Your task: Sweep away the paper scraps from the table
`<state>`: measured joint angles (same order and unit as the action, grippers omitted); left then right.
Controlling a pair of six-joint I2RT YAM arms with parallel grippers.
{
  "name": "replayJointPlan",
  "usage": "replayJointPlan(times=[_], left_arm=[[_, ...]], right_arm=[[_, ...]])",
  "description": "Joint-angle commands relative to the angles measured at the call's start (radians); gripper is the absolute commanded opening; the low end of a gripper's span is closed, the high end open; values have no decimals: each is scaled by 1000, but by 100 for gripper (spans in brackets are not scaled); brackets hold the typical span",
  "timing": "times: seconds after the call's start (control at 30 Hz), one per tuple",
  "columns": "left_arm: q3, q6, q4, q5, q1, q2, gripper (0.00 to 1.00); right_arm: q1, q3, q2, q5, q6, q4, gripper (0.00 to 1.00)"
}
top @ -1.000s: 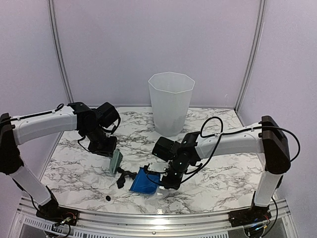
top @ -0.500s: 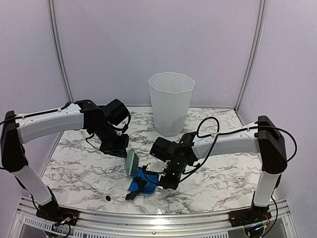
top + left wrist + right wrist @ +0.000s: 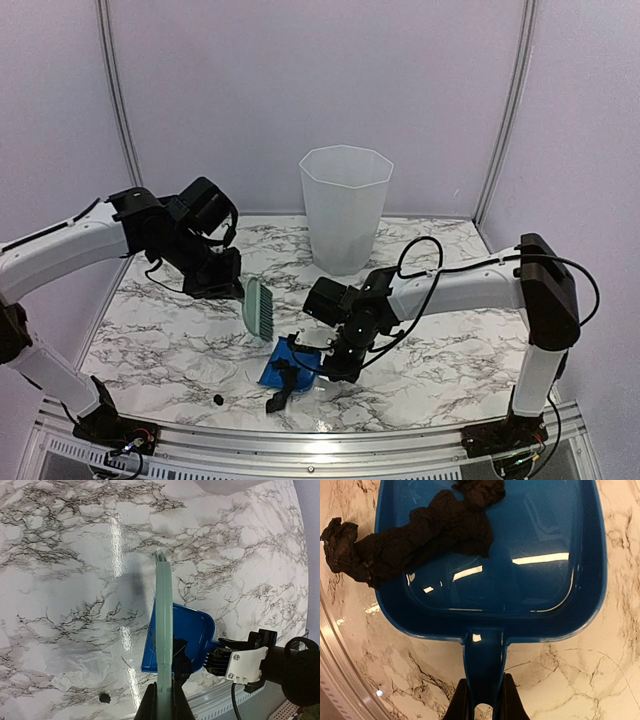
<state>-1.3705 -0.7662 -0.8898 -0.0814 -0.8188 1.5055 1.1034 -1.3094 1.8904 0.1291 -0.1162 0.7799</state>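
A long black paper scrap (image 3: 415,535) lies in the blue dustpan (image 3: 490,555), one end hanging over the pan's rim onto the table (image 3: 450,350). My right gripper (image 3: 485,687) is shut on the dustpan's handle, and the pan (image 3: 292,362) rests near the table's front. My left gripper (image 3: 240,290) is shut on the pale green hand brush (image 3: 262,308), held above the table, up and left of the dustpan. The left wrist view shows the brush (image 3: 164,630) edge-on over the pan (image 3: 192,635). A small black scrap (image 3: 218,400) sits alone near the front edge, left of the pan.
A tall translucent white bin (image 3: 345,205) stands at the back centre of the table. The metal front edge (image 3: 320,440) runs just below the dustpan. Grey walls close in the back and both sides.
My left arm has lifted the brush and drawn it back to the left, away from the dustpan. The long black scrap, pushed in half a second ago, now lies in the pan. My right arm stayed put.
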Motion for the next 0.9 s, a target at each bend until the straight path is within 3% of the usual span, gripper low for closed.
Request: replayJointPlan(times=[0.0, 0.4, 0.57, 0.87], left_arm=[[31, -71, -110, 75, 12, -132, 0], [189, -199, -416, 164, 8, -450, 0], [179, -223, -545, 249, 7, -453, 0], [214, -199, -547, 327, 7, -417, 0]], right_arm=[[9, 19, -34, 17, -2, 26, 0], [68, 37, -69, 59, -30, 117, 0], [136, -56, 26, 53, -15, 164, 0], [168, -220, 126, 71, 49, 165, 0]])
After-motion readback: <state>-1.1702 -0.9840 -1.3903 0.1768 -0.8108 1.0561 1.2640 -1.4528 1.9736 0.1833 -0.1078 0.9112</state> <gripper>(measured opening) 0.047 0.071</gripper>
